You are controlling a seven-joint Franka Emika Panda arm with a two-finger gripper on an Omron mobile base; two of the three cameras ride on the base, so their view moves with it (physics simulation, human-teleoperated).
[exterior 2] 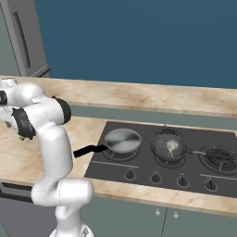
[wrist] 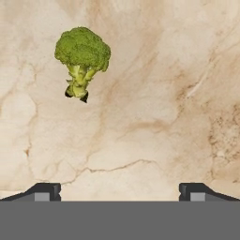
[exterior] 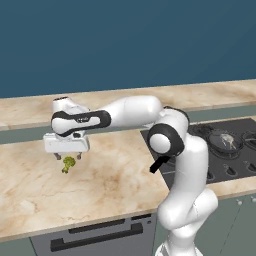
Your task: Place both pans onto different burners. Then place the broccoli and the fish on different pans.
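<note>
The broccoli point(wrist: 82, 58) lies on the marble counter, up and to the left of centre in the hand view. My gripper point(wrist: 119, 192) hangs open above it, nothing between the fingertips point(wrist: 44, 191). From the left base view, the gripper point(exterior: 68, 156) hovers just over the broccoli point(exterior: 68, 163). A shiny silver pan point(exterior 2: 122, 140) with a black handle sits on the cooktop's left burner. A darker pan point(exterior 2: 170, 147) sits on the middle burner with the fish point(exterior 2: 172, 146) in it. That pan point(exterior: 216, 145) and fish point(exterior: 227, 141) also appear at the right.
The dark cooktop point(exterior 2: 139, 169) has a bare burner point(exterior 2: 220, 156) at its right and a row of knobs point(exterior 2: 155, 177) along the front. A raised counter ledge point(exterior: 30, 112) runs along the back. An oven front point(exterior: 95, 235) sits below the counter edge.
</note>
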